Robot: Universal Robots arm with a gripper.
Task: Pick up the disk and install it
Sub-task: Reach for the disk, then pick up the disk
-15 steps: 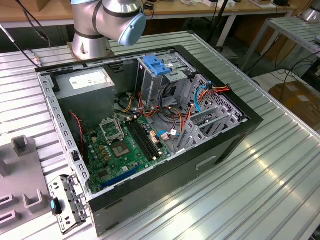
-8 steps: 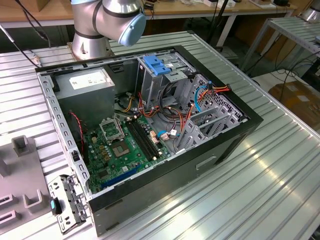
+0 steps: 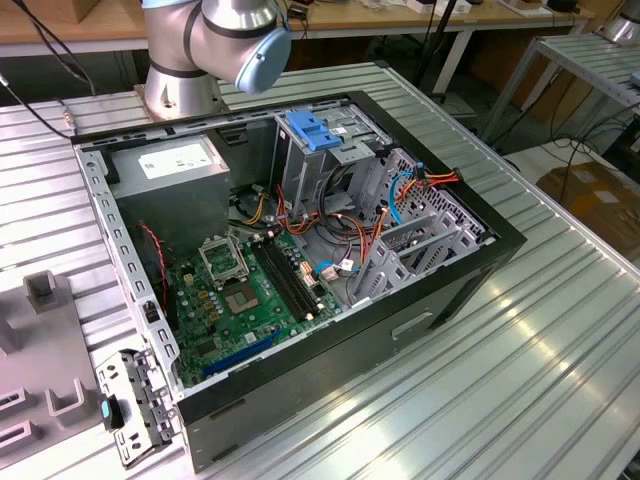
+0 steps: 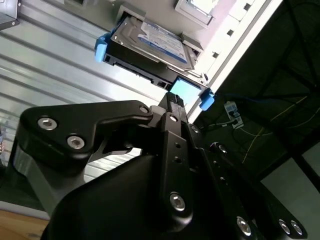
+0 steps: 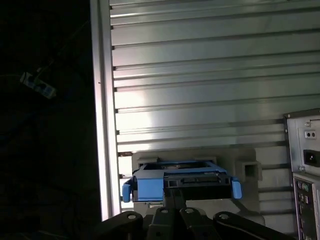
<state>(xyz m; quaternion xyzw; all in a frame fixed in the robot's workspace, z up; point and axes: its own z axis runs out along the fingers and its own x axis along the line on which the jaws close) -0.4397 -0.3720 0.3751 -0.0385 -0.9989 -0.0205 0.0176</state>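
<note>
here the disk (image 4: 150, 42) sits just ahead of the end effector (image 4: 175, 101) — not gripped.

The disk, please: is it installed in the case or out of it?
Out: the disk rests in a grey holder on the table.

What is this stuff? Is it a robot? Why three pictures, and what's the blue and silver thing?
Yes, that is a robot arm, standing on a ribbed metal table. The exterior view is taken from off the arm: it shows an open computer case lying on the table, with a green circuit board inside. The two wrist views come from cameras riding on the arm, so its black gripper looks big. Right by it is the disk, a silver drive with blue rails, sitting in a grey holder on the table. It has not been lifted yet.
</note>
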